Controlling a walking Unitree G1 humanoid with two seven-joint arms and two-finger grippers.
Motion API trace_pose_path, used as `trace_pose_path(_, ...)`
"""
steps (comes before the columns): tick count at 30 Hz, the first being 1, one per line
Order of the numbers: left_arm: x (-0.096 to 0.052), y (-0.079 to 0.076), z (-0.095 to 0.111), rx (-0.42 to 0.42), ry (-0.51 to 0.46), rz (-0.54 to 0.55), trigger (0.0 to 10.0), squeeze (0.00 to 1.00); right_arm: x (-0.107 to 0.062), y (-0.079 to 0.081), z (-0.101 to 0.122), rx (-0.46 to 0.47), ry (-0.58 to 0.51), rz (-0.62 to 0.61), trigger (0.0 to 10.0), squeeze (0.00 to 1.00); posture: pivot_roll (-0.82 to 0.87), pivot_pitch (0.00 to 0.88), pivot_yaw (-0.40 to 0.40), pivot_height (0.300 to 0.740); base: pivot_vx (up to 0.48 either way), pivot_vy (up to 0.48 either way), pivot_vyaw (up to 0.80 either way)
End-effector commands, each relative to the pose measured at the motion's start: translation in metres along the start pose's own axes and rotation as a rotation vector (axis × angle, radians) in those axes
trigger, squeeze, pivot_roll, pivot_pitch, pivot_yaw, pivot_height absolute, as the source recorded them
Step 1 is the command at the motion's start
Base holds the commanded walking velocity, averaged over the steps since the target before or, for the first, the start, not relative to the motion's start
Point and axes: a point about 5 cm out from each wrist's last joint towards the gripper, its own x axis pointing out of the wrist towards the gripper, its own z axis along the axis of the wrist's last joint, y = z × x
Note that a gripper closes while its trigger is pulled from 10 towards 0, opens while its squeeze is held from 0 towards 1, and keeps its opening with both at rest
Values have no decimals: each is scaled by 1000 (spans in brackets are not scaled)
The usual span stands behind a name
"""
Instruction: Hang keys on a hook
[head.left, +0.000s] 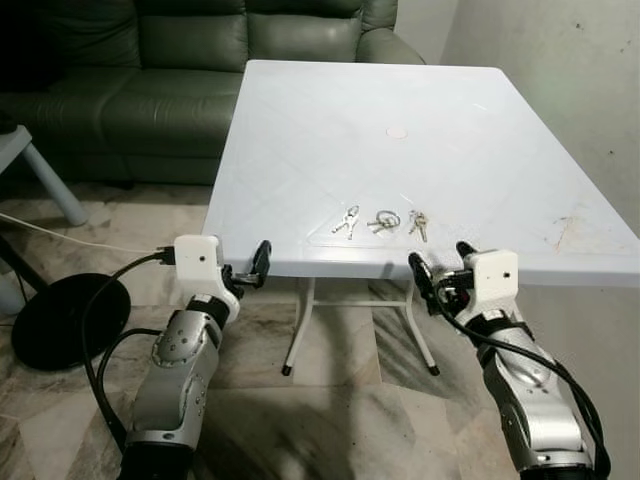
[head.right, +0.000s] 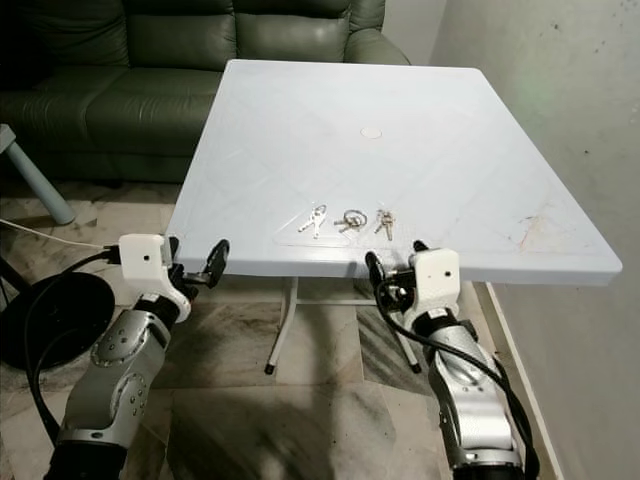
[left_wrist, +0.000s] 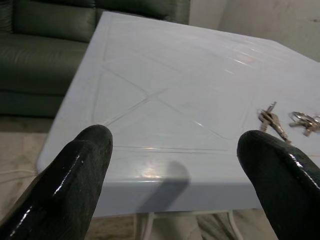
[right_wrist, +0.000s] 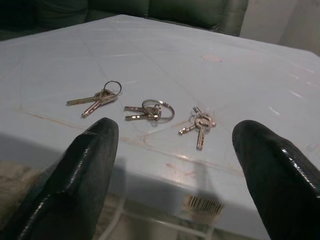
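Left eye view looks down on a big white plastic square table (head.left: 400, 110) with a dark green leather sofa (head.left: 150, 60) behind it. Three small bunches of silver metal keys lie in a row near the front edge of the table: the left bunch of keys (head.left: 347, 221), the middle bunch of keys (head.left: 383, 221) and the right bunch of keys (head.left: 419, 224). They lie near each other but do not touch.

Both arms reach out low in front of the table. The left gripper (head.left: 243, 272) sits just at the front left corner of the table, and the right gripper (head.left: 438, 265) sits just below the front edge, near the keys. Neither one holds anything. A round black flat base (head.left: 70, 320) with a black cable sits on the marble floor (head.left: 340, 400) by the left arm.

The right wrist view shows more. Its two black fingers (right_wrist: 80, 170) are wide apart, and all three bunches lie on the table just past them. It also shows a small barcode sticker (right_wrist: 202, 205) on the table's front edge.

The left wrist view shows its two black fingers (left_wrist: 75, 175) wide apart too, with the table edge between them. Two bunches of keys show far off to one side.
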Motion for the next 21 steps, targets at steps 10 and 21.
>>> trace_pose_path(10, 0, -26, 0, 25, 9, -135, 10000, 0, 27, -2, 4, -41, 19, 64, 10000, 0, 1, 92, -26, 740, 0, 0, 0)
trace_pose_path(21, -11, -38, -2, 28, 30, -201, 10000, 0, 51, 19, 9, 53, 3, 207, 10000, 0, 28, 136, -22, 740, 0, 0, 0)
